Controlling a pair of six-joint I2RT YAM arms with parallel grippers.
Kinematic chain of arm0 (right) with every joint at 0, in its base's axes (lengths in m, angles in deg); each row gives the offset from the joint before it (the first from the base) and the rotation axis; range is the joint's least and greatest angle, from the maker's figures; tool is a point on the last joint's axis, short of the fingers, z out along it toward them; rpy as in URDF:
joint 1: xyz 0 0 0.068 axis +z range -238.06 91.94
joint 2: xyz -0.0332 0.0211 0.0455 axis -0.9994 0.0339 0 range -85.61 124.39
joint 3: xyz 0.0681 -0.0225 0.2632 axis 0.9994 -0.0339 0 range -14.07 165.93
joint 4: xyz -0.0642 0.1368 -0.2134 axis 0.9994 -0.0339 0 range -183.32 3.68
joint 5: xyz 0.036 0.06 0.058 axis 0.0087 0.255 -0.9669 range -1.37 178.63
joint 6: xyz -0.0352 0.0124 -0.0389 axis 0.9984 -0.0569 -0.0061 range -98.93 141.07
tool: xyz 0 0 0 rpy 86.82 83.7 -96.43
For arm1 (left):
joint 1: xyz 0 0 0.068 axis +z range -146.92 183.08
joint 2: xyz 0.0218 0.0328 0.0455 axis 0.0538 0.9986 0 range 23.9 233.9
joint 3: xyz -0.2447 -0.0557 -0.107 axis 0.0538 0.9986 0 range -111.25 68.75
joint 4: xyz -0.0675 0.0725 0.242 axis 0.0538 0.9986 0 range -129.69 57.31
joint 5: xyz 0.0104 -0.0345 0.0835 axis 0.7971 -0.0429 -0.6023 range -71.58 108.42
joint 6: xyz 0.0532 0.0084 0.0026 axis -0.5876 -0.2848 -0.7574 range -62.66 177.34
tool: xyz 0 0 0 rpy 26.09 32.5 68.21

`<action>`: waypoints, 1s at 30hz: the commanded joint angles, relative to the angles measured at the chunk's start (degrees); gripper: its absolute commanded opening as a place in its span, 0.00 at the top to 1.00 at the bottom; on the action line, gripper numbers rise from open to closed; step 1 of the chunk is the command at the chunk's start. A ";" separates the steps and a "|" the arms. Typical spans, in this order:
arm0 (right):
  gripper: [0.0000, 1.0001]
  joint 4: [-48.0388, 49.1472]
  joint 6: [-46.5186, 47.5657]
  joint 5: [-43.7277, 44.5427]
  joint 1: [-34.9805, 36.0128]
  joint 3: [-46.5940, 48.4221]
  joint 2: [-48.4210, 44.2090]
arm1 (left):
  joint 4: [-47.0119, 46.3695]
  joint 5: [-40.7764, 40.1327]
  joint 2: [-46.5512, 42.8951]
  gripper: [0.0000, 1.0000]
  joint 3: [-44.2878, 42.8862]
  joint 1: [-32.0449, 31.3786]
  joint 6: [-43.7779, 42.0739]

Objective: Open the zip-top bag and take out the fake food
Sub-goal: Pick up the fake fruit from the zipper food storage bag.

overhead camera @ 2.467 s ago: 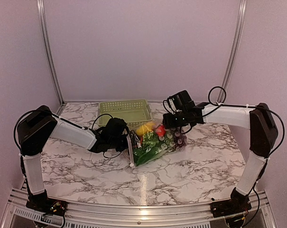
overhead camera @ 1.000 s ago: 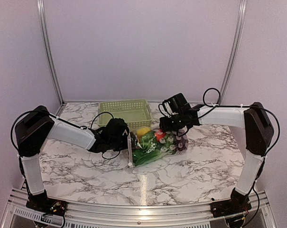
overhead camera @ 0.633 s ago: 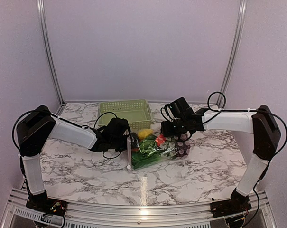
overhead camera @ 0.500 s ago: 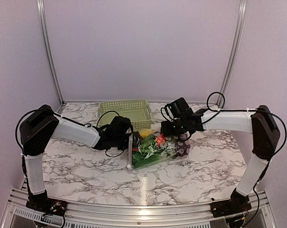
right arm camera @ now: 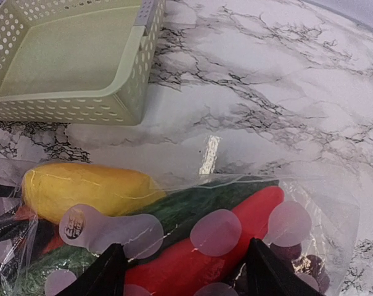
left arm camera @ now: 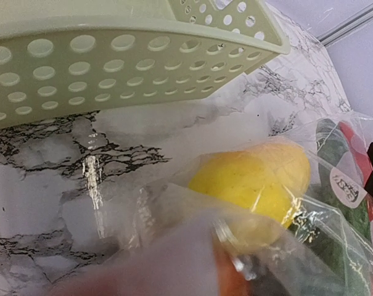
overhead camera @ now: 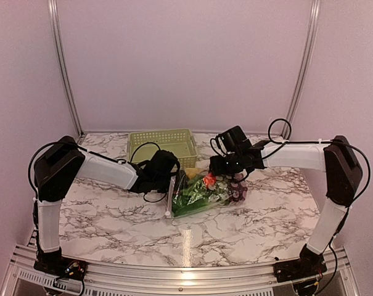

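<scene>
From above, we are seeing the bag [overhead camera: 201, 196] lying mid-tabletop [overhead camera: 112, 222], just before the basket [overhead camera: 161, 145] by the far edge, food [overhead camera: 206, 184] inside. At the left wrist, plastic is crowding the view; we cannot tell the left jaws' state. At the right wrist, the right jaws are standing released above the bag. We are fearing a one-sided pull dragging the bag rather than opening it.

i see glossy white marble tabletop [overhead camera: 112, 216], dark grey veins throughout. streak of light glare [overhead camera: 185, 237] near front centre. back wall [overhead camera: 186, 61] plain pale lilac; left wall [overhead camera: 20, 74] and right wall [overhead camera: 356, 74] same tint. left aluminium post [overhead camera: 63, 68] and right aluminium post [overhead camera: 304, 68] rise from rear corners. ribbed metal rail [overhead camera: 186, 274] along near edge.
</scene>
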 commanded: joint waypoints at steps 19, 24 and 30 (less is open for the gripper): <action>0.32 -5.48 1.62 -1.46 -3.30 1.87 2.22 | 0.83 -4.01 -12.75 0.60 10.96 -0.30 -3.07; 0.32 -5.51 1.57 -1.35 -3.39 2.20 2.55 | 0.04 -2.92 -13.89 0.60 12.07 -0.08 -3.16; 0.32 -5.68 1.55 -1.64 -3.39 2.84 3.10 | -1.25 -2.41 -14.18 0.60 13.56 0.36 -3.51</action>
